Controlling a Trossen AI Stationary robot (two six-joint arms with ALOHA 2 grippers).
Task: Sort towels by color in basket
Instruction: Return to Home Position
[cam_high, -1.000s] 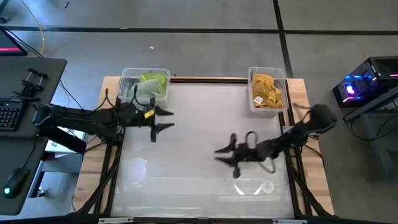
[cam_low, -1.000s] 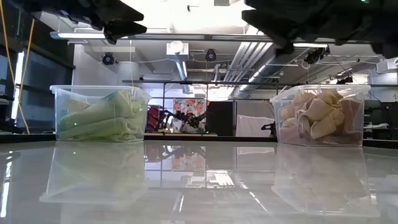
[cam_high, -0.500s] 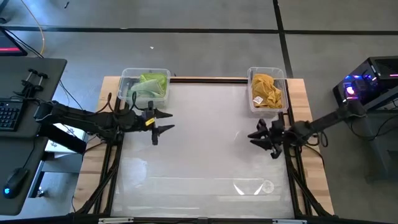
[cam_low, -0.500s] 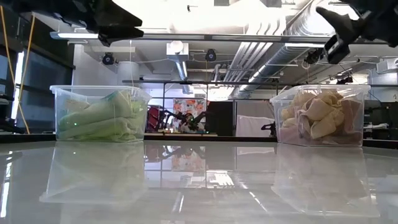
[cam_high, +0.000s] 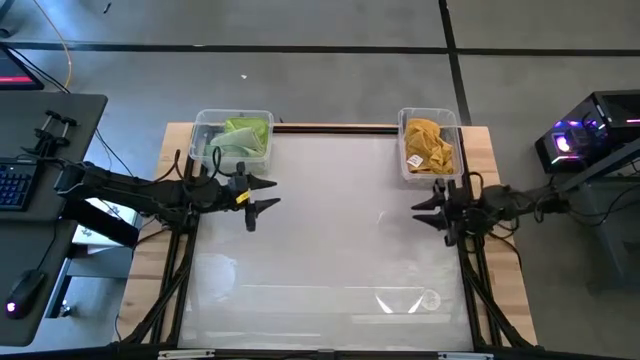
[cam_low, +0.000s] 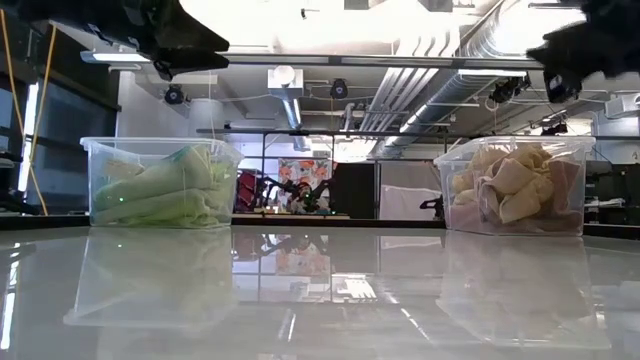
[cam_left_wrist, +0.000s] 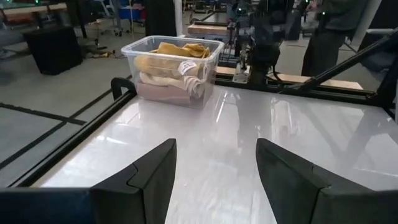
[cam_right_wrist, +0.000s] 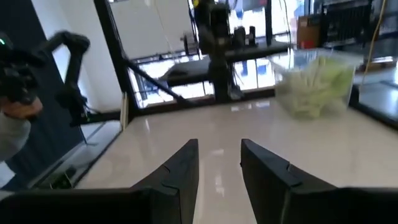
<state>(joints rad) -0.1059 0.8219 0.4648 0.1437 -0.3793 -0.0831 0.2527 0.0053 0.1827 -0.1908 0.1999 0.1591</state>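
Likely soft, light and limp, best pinched at a raised fold, the green towels fill the left bin at the table's eleven o'clock and the yellow and pinkish towels the right bin at one, while the left gripper and right gripper hover empty, jaws spread.

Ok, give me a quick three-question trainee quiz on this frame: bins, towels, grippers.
1. True or false: the left gripper holds a towel.
2. Where do the green towels lie? A) left bin B) right bin C) both bins
3. Fill in: the right gripper hangs over the table with its fingers ____.

Key: 1 false; 2 A; 3 open.
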